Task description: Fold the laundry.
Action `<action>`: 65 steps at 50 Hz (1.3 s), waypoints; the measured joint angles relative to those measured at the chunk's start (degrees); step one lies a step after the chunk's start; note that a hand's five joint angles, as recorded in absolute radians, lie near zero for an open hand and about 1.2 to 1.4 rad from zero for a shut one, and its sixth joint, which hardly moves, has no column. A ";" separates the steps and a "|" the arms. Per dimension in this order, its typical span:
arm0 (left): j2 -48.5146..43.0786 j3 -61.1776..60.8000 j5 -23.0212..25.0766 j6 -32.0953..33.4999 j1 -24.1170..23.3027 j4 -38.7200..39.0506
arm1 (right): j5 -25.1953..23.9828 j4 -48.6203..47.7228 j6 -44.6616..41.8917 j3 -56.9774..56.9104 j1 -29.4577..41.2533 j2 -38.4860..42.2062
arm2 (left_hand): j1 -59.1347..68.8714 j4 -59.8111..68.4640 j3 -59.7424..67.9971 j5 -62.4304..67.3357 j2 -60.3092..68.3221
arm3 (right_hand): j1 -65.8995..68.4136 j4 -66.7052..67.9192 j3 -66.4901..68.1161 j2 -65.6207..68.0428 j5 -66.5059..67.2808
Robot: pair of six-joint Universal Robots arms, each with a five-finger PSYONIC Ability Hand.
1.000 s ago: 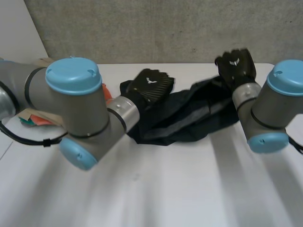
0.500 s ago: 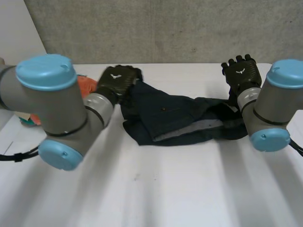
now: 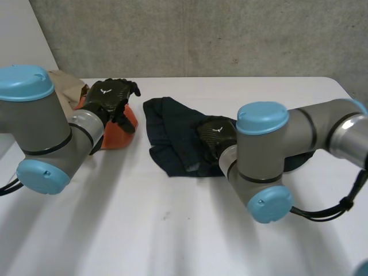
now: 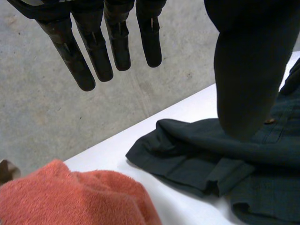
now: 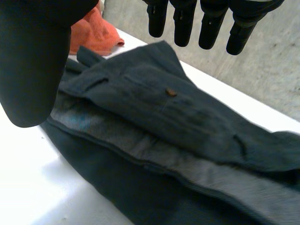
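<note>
The dark garment (image 3: 171, 133) lies crumpled beneath the relaxed right hand (image 3: 215, 134).

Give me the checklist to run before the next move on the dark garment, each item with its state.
1. Left hand empty: ok. Its fingers are straight and hold nothing; it hangs above the orange towel.
2. Right hand empty: ok. Its fingers are straight, over the dark garment, not curled round it.
3. Garment lying flat: not ok. It is bunched, with layers overlapping and a lighter inner band showing.
4. Garment apart from the towel: ok. A strip of bare table lies between them.
5. Garment wholly on the table: ok. In the head view the right arm covers only part of it, and its end on that side shows on the table.
</note>
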 measured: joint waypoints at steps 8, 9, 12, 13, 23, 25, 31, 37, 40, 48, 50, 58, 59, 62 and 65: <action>0.09 -0.79 0.81 0.00 1.60 0.09 | -0.78 -3.80 1.74 -3.23 -0.20 5.33 | 0.00 0.00 0.00 -0.02 0.00 | 0.41 1.69 1.96 1.04 1.59; 0.09 -0.80 0.88 0.00 1.70 0.11 | -0.90 -4.07 1.80 -3.35 -0.21 5.56 | 0.00 0.00 0.00 -0.02 0.00 | 0.63 2.14 2.34 1.60 2.04; 0.03 -0.76 1.14 0.00 1.98 0.52 | -1.81 -5.16 2.03 -4.29 -0.24 7.00 | 0.00 0.00 0.00 0.00 0.00 | 16.08 17.10 17.31 16.88 16.84; 0.02 -0.76 1.15 0.00 2.00 0.61 | -1.89 -5.23 2.05 -4.42 -0.24 7.15 | 0.00 0.00 0.00 -0.03 0.00 | 20.86 20.55 20.72 21.68 20.17; -0.37 0.00 1.43 0.01 2.15 4.78 | -3.24 -4.92 2.07 -4.46 -0.21 2.43 | -7.66 -6.90 -7.54 -7.08 -7.26 | 48.22 54.85 54.48 54.48 51.93; -0.86 0.60 1.99 0.04 2.29 5.92 | -3.88 -4.59 1.84 -2.41 -0.22 -1.62 | -9.72 -8.69 -9.54 -8.97 -9.16 | 48.22 55.36 54.48 54.48 52.25; -5.32 4.25 6.66 0.41 2.77 9.71 | -9.01 -2.12 0.14 5.91 -0.12 -16.42 | -10.81 -10.38 -10.72 -10.18 -10.84 | 48.22 56.33 55.97 54.49 52.89; -12.71 9.93 11.96 2.60 2.86 11.20 | -15.37 2.70 -1.38 13.70 0.26 -30.76 | -12.63 -11.87 -12.18 -10.95 -12.39 | 48.22 56.50 56.08 54.90 52.93; -16.22 12.41 13.26 4.67 2.81 11.14 | -16.74 4.00 -1.44 16.41 0.47 -36.15 | -12.63 -11.84 -12.18 -10.94 -12.36 | 48.22 56.53 56.08 54.93 54.31; -20.64 14.34 12.74 8.61 2.38 10.27 | -16.83 4.18 -1.26 20.70 -0.27 -44.15 | 42.48 40.41 39.17 38.88 39.80 | 52.43 56.56 56.31 55.46 55.67; -19.83 13.76 11.93 8.66 2.38 9.89 | -16.72 4.06 -1.32 21.10 -0.97 -44.56 | 42.49 43.96 42.56 41.25 43.23 | 52.43 56.56 56.31 55.46 55.67; -8.45 7.27 9.74 6.13 3.00 7.06 | -16.61 3.89 -1.72 21.96 -7.40 -43.03 | 42.48 44.35 42.80 41.25 43.42 | 52.43 56.56 56.31 55.46 55.67; -6.83 6.10 9.73 5.56 3.01 6.80 | -16.59 3.93 -1.80 21.89 -8.09 -42.28 | 42.48 44.36 42.79 41.25 43.42 | 52.43 56.56 56.31 55.46 55.67; -3.44 3.20 9.84 4.37 2.91 6.31 | -16.36 4.14 -2.06 21.58 -9.15 -39.98 | 41.95 43.85 42.34 41.06 42.72 | 43.66 45.50 45.46 44.77 44.80; -1.04 0.24 9.99 3.69 2.66 6.30 | -15.59 4.34 -2.28 21.48 -9.42 -37.08 | 25.68 28.76 27.96 29.53 28.08 | 23.36 25.15 25.35 24.52 23.96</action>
